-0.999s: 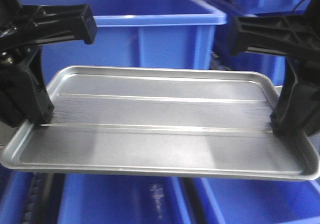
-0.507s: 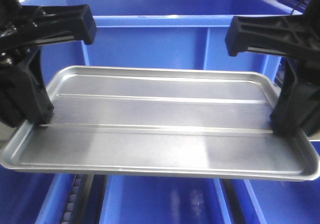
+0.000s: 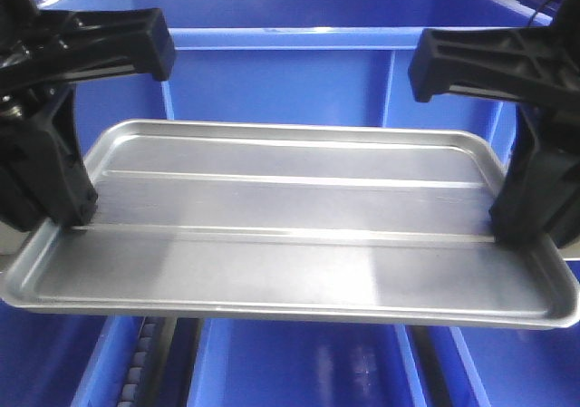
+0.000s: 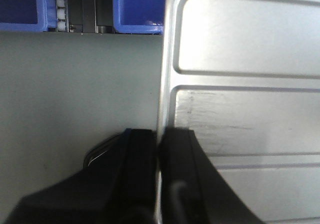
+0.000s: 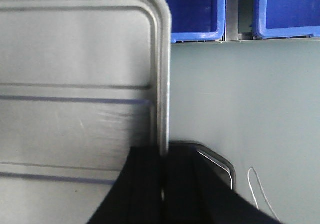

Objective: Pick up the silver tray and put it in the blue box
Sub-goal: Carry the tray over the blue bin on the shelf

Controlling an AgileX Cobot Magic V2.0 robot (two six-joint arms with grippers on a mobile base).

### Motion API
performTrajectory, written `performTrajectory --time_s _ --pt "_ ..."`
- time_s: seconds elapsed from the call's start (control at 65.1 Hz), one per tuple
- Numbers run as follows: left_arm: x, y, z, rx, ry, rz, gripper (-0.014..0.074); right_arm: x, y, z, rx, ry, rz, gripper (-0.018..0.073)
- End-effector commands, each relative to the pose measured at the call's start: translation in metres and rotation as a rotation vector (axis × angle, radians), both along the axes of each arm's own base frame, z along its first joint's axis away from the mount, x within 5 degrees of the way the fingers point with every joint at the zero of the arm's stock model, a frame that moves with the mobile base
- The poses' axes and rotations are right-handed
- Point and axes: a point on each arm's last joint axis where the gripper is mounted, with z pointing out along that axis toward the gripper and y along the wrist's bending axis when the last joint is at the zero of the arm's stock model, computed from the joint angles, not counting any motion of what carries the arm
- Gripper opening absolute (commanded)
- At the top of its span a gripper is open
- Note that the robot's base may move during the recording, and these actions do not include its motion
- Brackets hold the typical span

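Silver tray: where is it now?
Front view, centre: silver tray held aloft between left gripper and right gripper, each clamping a short rim; blue box behind.

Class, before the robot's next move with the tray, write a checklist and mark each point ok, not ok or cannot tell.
1. Left tool shut on the rim of the shallow silver metal tray: ok.
2. Right tool shut on the opposite rim: ok.
3. Tray roughly level: ok.
4. Tray carries nothing: ok.
5. Tray over the deep blue plastic box: not ok, its near wall shows beyond the tray.
6. Tray clears that box's rim: cannot tell.
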Motion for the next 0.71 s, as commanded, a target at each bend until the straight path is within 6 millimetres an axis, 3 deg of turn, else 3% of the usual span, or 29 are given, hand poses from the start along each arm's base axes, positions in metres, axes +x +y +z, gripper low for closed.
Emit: performTrajectory --time_s 0.0,0.354,0.692 --pt "0.001 0.007 0.014 0.03 -0.053 0.004 -0.0006 0.002 -0.008 0.01 -0.057 -0.046 0.0 0.0057" --pt "0.001 0.007 0.014 0.029 -0.051 0.004 -0.0006 0.002 -0.008 0.01 -0.056 -0.05 0.002 0.0057" --pt "-0.003 0.005 0.012 0.01 -0.007 -0.005 -0.0006 0.011 -0.006 0.025 -0.061 -0.164 0.037 0.0057"
